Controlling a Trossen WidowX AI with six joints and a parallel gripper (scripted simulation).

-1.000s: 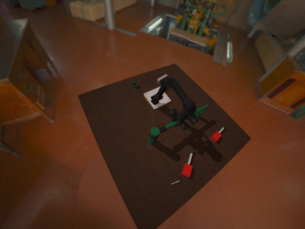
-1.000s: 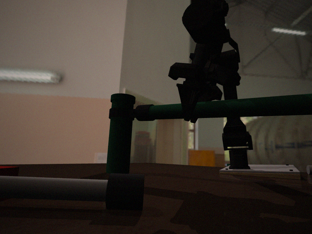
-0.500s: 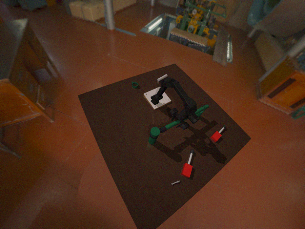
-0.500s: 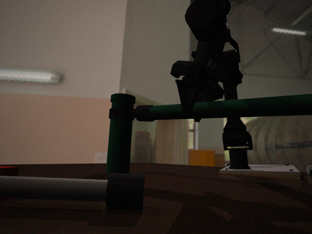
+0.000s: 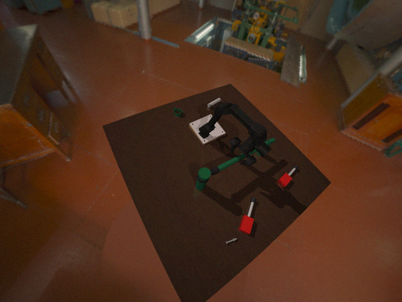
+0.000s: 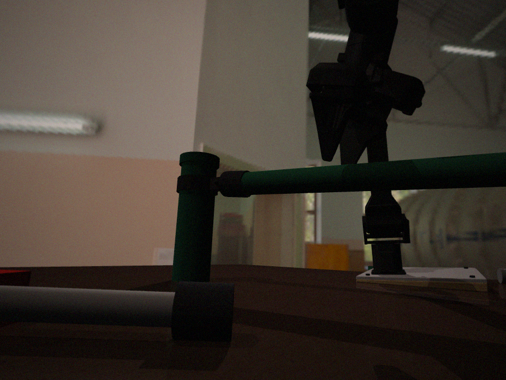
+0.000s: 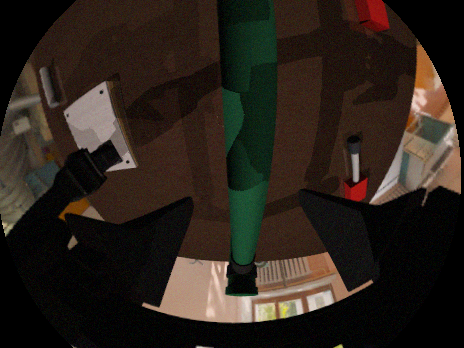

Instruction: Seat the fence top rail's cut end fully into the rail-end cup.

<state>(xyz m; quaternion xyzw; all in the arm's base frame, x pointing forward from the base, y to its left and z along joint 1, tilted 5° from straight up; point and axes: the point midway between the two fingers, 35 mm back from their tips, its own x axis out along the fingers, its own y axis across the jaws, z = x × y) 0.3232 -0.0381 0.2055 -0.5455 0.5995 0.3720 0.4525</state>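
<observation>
The green top rail (image 5: 227,163) (image 6: 294,179) (image 7: 244,215) runs nearly level, its cut end inside the dark rail-end cup (image 5: 215,171) (image 6: 234,184). How deep it sits is hidden, but no gap shows at the mouth. The cup hangs on the brace band (image 6: 190,184), just below the cap of the upright green post (image 5: 200,185) (image 6: 193,233). My gripper (image 5: 237,158) (image 6: 340,161) (image 7: 246,199) is wide open and empty over the rail, a finger to either side. In the wrist view both fingers stand clear of it. The loop cap at the far end is small and partly hidden by my arm.
The white base plate (image 5: 196,125) (image 6: 441,274) (image 7: 90,112) holds my arm. Two red-headed tools (image 5: 246,224) (image 5: 285,179) lie beyond the rail. A small bolt (image 5: 231,241), a green ring (image 5: 178,115) and a white cylinder (image 5: 214,103) (image 7: 47,85) also lie on the table.
</observation>
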